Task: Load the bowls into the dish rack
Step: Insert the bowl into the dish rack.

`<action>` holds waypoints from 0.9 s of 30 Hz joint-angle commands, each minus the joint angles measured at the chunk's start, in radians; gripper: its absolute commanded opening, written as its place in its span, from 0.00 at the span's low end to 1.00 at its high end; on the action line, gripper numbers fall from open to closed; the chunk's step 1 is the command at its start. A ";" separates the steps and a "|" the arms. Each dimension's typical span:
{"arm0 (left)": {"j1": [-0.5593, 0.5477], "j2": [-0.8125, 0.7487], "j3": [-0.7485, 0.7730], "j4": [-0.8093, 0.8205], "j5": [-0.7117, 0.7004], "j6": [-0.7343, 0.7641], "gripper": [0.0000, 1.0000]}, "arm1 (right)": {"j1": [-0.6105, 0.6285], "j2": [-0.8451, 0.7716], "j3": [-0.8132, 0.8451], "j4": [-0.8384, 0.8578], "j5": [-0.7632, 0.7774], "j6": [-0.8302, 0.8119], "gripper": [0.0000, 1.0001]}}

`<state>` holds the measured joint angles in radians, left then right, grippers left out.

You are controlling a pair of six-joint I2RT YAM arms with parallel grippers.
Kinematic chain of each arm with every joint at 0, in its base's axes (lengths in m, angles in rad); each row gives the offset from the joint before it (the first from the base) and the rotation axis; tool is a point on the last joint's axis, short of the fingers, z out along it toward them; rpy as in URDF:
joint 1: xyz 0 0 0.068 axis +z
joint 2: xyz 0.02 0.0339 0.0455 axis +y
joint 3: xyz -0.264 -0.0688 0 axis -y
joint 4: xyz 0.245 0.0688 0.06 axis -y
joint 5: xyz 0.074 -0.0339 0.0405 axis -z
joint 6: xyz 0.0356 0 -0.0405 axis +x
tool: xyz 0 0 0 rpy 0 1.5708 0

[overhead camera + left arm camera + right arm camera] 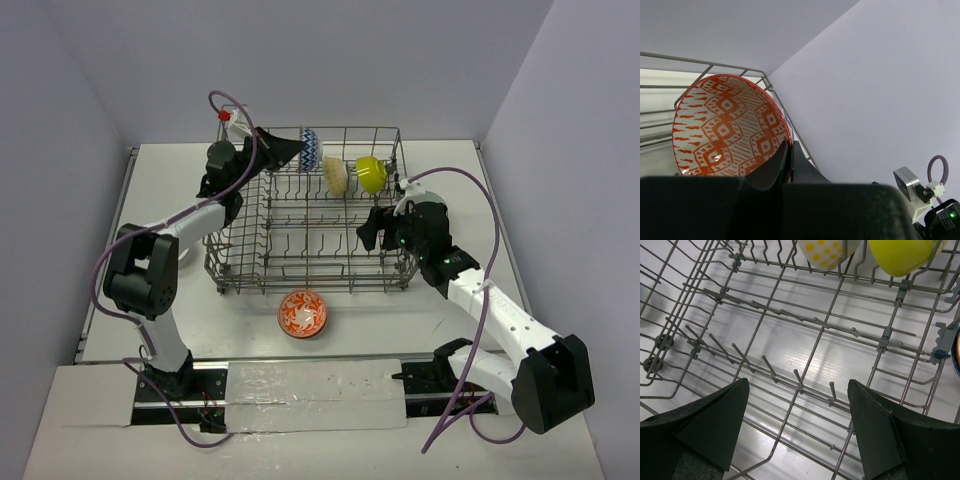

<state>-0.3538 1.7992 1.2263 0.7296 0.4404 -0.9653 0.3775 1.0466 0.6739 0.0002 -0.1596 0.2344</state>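
1. White surface (450, 170) enclosed by lavender walls (60, 120). The dish rack (310, 215) stands apart from both side walls, with its far edge near the back wall.
2. Left end effector (789, 152), at the rack's far-left corner, is clamped on the rim of a red-patterned bowl (725, 125).
3. Right end effector (797, 430), spread wide and holding nothing, hangs over the tines (797, 377) inside the rack's right edge.
4. Pale yellow bowl (335, 176) and lime bowl (370, 173) stand in the rack's far row. An orange-patterned bowl (302, 312) lies on the surface just in front of the rack.

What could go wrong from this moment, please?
1. The left gripper pinches the patterned bowl only at its rim; it may slip or strike the dish rack wire.
2. The right gripper, open, hangs close over the tines and might snag.
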 commanded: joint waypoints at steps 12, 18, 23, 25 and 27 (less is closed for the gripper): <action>0.004 0.111 0.090 0.067 -0.003 -0.015 0.00 | 0.021 0.029 0.053 0.021 0.009 -0.024 0.87; 0.006 0.121 0.102 0.039 -0.012 -0.007 0.00 | 0.024 0.033 0.058 0.021 0.009 -0.027 0.87; 0.007 0.134 0.107 -0.002 -0.022 -0.009 0.00 | 0.028 0.030 0.058 0.021 0.011 -0.029 0.87; 0.012 0.141 0.107 -0.001 -0.016 -0.022 0.00 | 0.029 0.030 0.058 0.021 0.011 -0.030 0.87; 0.012 0.150 0.104 0.005 -0.014 -0.039 0.00 | 0.028 0.030 0.056 0.021 0.011 -0.030 0.87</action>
<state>-0.3489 1.9312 1.2911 0.6724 0.4282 -0.9874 0.3962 1.0782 0.6815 -0.0017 -0.1581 0.2180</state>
